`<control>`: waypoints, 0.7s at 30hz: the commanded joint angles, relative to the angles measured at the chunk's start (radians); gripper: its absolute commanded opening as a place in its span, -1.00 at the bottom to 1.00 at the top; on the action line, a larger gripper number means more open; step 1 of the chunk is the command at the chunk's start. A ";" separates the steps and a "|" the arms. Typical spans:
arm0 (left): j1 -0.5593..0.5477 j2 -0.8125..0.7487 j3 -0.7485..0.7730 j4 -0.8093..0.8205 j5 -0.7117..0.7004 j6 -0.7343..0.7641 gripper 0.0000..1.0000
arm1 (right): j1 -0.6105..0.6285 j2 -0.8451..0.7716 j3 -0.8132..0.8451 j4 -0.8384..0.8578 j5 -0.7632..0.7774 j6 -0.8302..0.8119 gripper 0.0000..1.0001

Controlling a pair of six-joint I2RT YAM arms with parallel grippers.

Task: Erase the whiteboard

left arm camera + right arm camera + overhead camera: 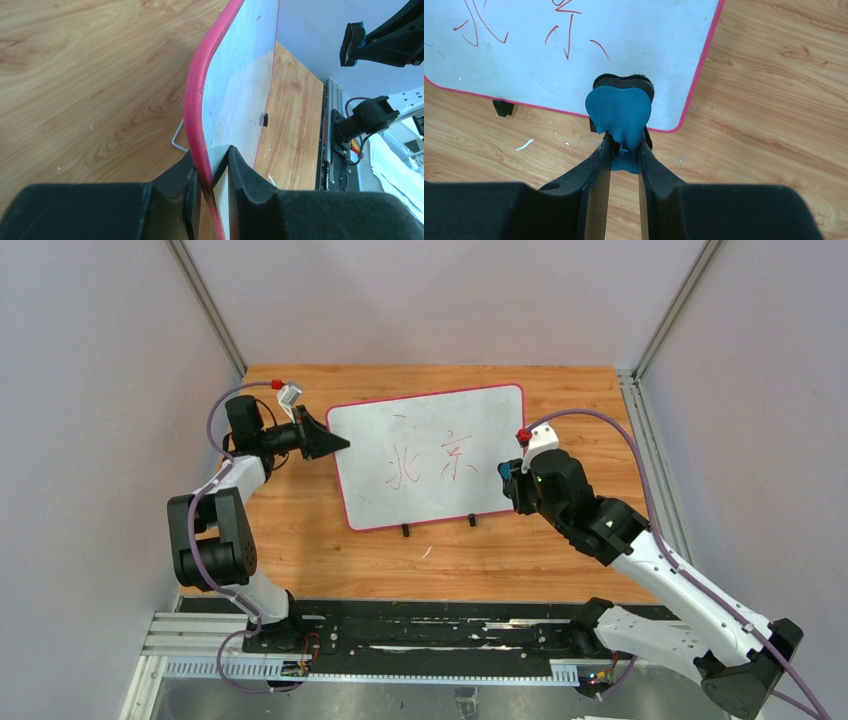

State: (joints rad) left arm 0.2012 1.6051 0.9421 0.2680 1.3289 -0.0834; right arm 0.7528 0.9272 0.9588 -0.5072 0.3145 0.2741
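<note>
Pale wood tabletop (560,550) fills the floor of a grey-walled cell, and the whiteboard (430,430) lies across its middle, turned slightly askew. It is a big rounded-corner rectangle with a grey-white face and a thin pink-red rim. Red handwritten strokes (405,468) sit near its centre. Two small black feet (405,530) stick out from its near edge. The left pincer (210,165) is clenched on the board's left edge, one finger on each face of the rim. The right pincer (624,147) is clamped on a blue eraser pad (620,112) with a dark backing, held over the board's near right corner; whether the pad touches the surface cannot be told
</note>
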 commanded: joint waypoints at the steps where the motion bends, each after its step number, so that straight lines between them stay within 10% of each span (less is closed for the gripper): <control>1: 0.027 0.053 -0.008 0.025 -0.090 0.136 -1.00 | 0.018 -0.012 -0.007 0.024 0.049 -0.034 -0.99; 21: 0.026 -0.026 -0.038 0.025 -0.112 0.120 -1.00 | -0.030 0.299 -0.011 0.512 0.061 -0.268 -0.99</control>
State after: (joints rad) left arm 0.2211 1.6039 0.9329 0.2619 1.3449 -0.0788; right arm 0.7448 1.1748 0.9081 -0.1047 0.4248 0.0425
